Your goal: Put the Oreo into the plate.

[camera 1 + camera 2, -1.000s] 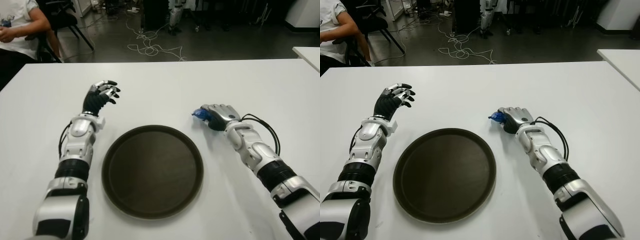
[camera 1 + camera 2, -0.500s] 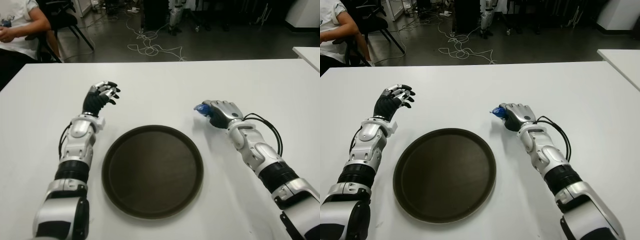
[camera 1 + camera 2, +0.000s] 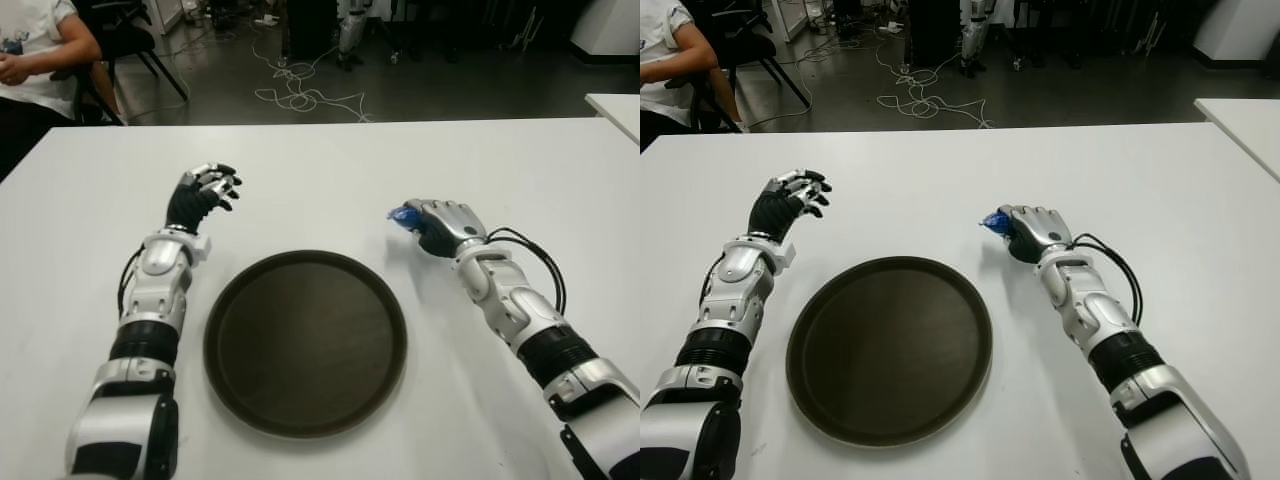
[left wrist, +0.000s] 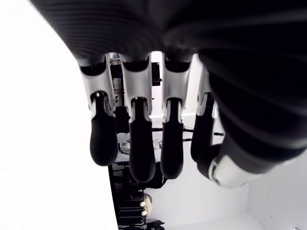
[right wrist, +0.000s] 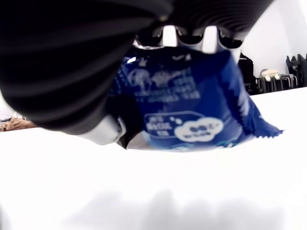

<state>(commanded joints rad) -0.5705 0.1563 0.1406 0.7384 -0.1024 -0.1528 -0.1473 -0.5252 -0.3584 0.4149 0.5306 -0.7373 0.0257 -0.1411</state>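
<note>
My right hand (image 3: pixel 438 224) is shut on the blue Oreo packet (image 3: pixel 403 216), held just above the white table to the right of the plate's far edge. In the right wrist view the packet (image 5: pixel 192 108) fills the space under my curled fingers, its crimped end sticking out. The round dark brown plate (image 3: pixel 305 340) lies on the table between my arms with nothing on it. My left hand (image 3: pixel 205 190) hovers left of the plate's far side, fingers loosely curled and holding nothing, as the left wrist view shows (image 4: pixel 144 139).
A person in a white shirt (image 3: pixel 40 45) sits at the table's far left corner. Cables (image 3: pixel 300 95) lie on the floor behind the table. Another white table's corner (image 3: pixel 615 105) shows at the right edge.
My right hand has lifted the Oreo packet slightly off the table and shifted a little farther away. The left hand has barely moved.
</note>
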